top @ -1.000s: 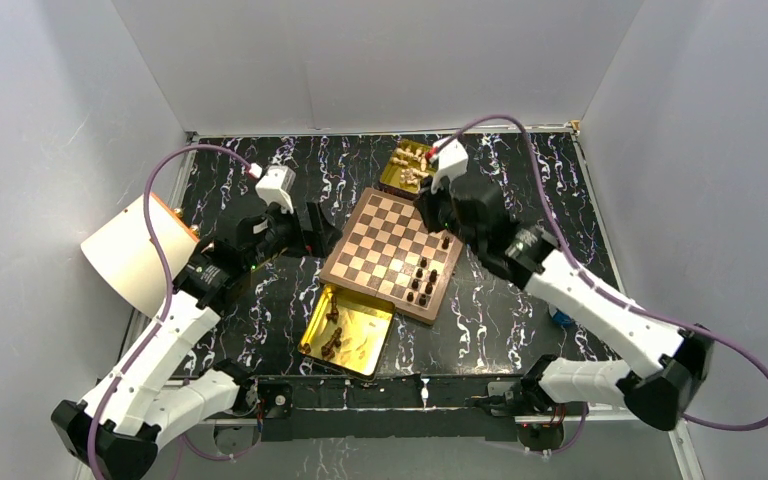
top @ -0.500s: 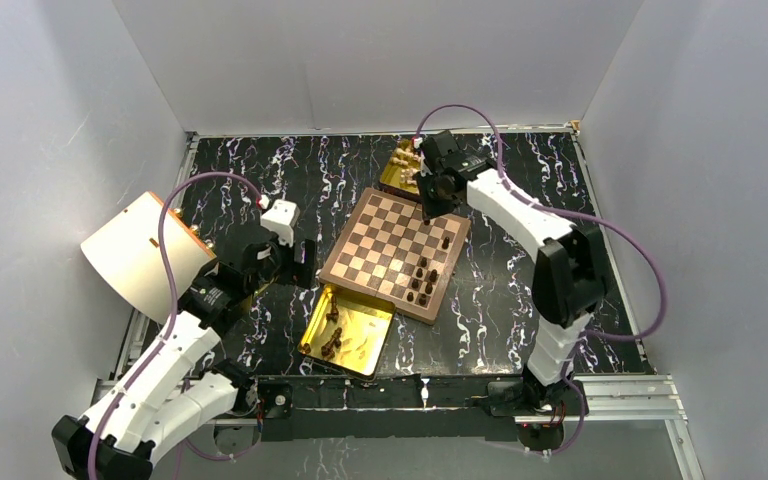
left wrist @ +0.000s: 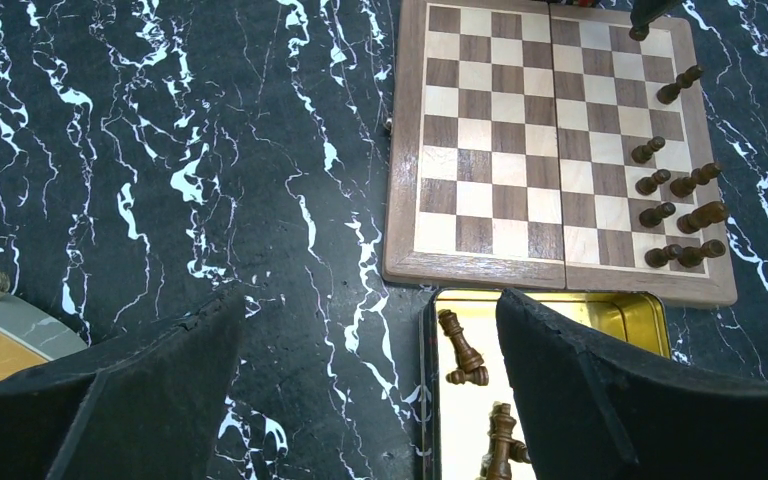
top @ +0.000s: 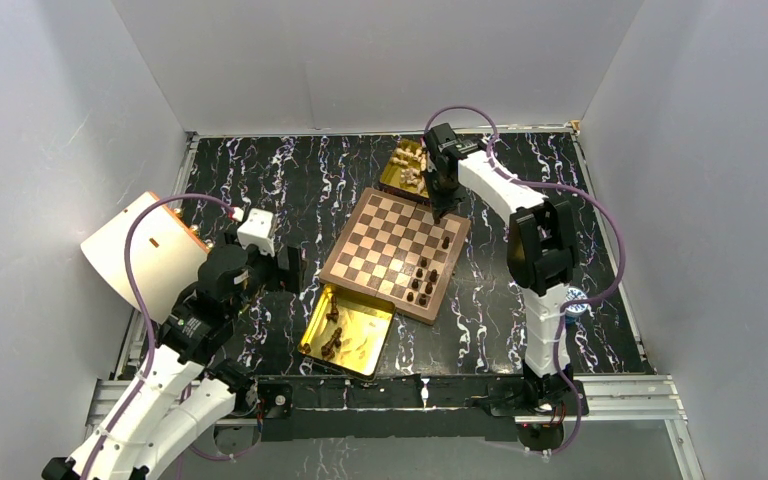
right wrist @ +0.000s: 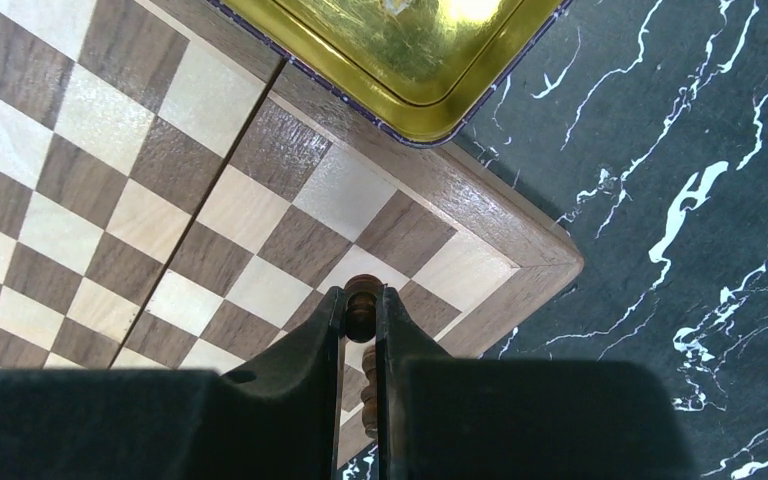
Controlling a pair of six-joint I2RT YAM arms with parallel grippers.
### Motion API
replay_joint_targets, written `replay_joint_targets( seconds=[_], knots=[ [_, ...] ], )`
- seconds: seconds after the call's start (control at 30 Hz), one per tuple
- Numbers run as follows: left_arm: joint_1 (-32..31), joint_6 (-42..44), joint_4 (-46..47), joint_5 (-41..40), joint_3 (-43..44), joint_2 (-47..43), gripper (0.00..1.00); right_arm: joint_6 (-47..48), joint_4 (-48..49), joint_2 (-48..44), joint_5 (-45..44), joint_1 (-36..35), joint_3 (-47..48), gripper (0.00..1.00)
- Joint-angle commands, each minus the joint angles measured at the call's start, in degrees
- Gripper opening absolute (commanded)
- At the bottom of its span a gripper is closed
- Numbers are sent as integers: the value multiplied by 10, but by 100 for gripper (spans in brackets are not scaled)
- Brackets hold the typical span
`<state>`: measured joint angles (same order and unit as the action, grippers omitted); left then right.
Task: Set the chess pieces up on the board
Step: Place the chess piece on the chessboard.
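- The table [top: 260,170] is a flat black slab veined with white, like marble.
- The board [top: 385,245] is a square of matt wood in dark brown and cream checks with a reddish rim, lying askew to the table's edges. The right wrist view shows its grain and a centre seam.
- Two shiny gold rectangular trays with rounded corners touch the board. The near tray [top: 372,325] is at its near edge and the far tray [top: 388,182] at its far corner.
- The left gripper [left wrist: 365,310] hangs over bare table beside the near tray, its blunt black fingers wide apart.
- The right gripper [right wrist: 361,310] is clamped on a dark chess piece [right wrist: 361,293], round-topped, over a cream square at the board's corner by the far tray. The left wrist view shows the grip too.
- Dark turned chess pieces [left wrist: 680,215] stand in a group along the board's right edge.
- More dark pieces [left wrist: 465,350] lie tipped in the near tray.
- The top view alone shows cream pieces [top: 412,170] in the far tray.
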<state>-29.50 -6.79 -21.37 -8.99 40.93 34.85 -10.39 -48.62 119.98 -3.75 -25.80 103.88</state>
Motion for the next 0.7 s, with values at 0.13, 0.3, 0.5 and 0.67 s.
replay_joint_targets(
  seconds=[0.13, 0.3, 0.5, 0.67],
  knots=[
    [1, 1, 21, -11, -8, 0, 93, -4, -28, 17, -26, -1, 38, 7],
    [1, 0, 21, -9, -8, 1, 93, -3, -19, 18, -41, 0, 27, 7],
    [1, -1, 22, -11, -9, -2, 93, -10, 31, 2, -45, 0, -12, 9],
    [1, -2, 22, -9, -8, 0, 93, -20, 54, -5, -45, 3, -40, 9]
  ],
)
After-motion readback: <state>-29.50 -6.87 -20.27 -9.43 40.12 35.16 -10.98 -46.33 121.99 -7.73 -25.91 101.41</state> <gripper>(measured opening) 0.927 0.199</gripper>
